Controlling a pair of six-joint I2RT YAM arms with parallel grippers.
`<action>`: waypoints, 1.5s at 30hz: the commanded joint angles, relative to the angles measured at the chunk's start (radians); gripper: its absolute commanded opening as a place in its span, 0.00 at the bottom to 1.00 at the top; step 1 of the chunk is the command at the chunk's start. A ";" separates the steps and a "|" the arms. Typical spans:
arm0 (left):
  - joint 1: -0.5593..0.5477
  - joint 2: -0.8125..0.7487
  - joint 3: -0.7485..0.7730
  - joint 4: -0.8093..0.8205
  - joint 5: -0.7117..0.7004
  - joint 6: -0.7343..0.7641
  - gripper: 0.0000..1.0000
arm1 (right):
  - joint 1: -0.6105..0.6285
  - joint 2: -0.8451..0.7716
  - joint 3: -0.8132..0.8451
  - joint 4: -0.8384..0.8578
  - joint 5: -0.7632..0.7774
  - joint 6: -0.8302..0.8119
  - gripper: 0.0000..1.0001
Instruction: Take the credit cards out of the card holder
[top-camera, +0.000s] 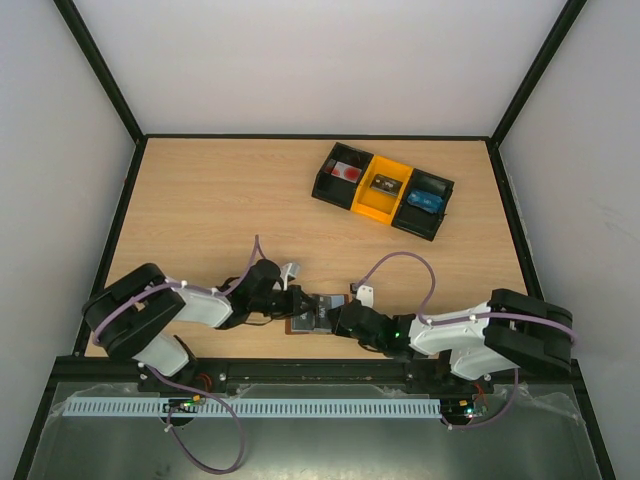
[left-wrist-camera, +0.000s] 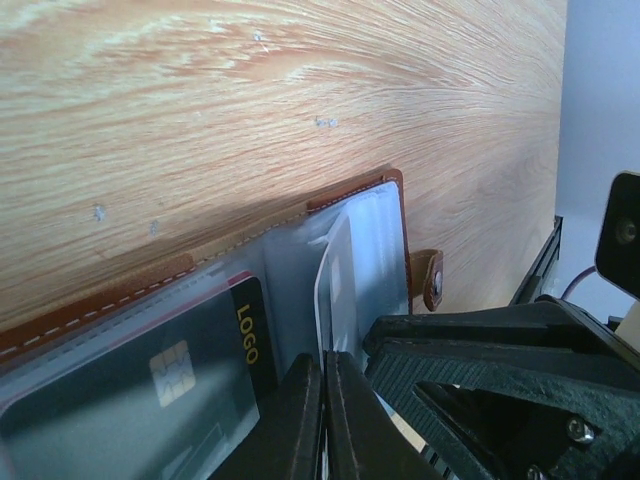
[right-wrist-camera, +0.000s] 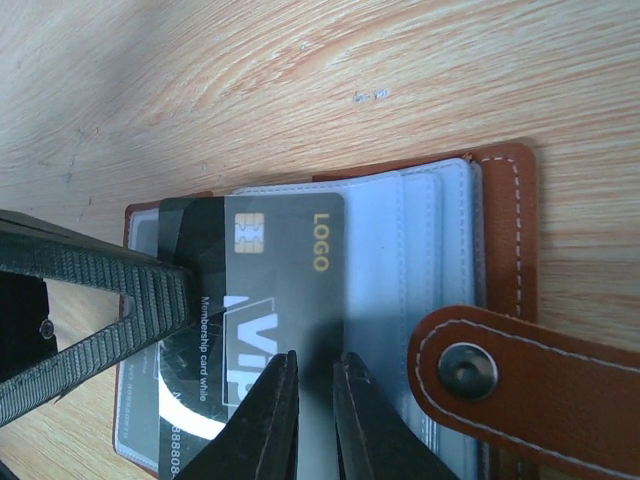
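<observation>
Brown leather-like card holder (right-wrist-camera: 505, 240), white-stitched along the edge, open flat on the pale wood-grain table (right-wrist-camera: 300, 80) near its front edge, between both grippers. Inside, stacked clear glossy plastic sleeves. Rounded snap tab (right-wrist-camera: 520, 380) with a metal stud off one side. Thin dark grey rectangular credit card (right-wrist-camera: 285, 250), gold chip and gold "LOGO", lying among the sleeves. Left gripper (left-wrist-camera: 322, 375), ribbed black, pressed together on an upright clear sleeve leaf. Right gripper (right-wrist-camera: 317, 372) with only a narrow slit between its tips at the card; grip not discernible. Black-and-yellow tray (top-camera: 372, 209) of bins well apart, on the far side.
</observation>
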 joint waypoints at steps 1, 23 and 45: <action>0.008 -0.043 0.012 -0.103 -0.059 0.052 0.03 | 0.007 0.032 0.001 -0.107 0.047 0.046 0.12; 0.095 -0.304 -0.030 -0.341 -0.170 0.104 0.03 | 0.007 0.054 0.023 -0.112 0.056 0.048 0.12; 0.104 -0.756 -0.151 -0.197 -0.121 -0.124 0.03 | 0.007 -0.180 -0.097 0.472 -0.100 0.128 0.52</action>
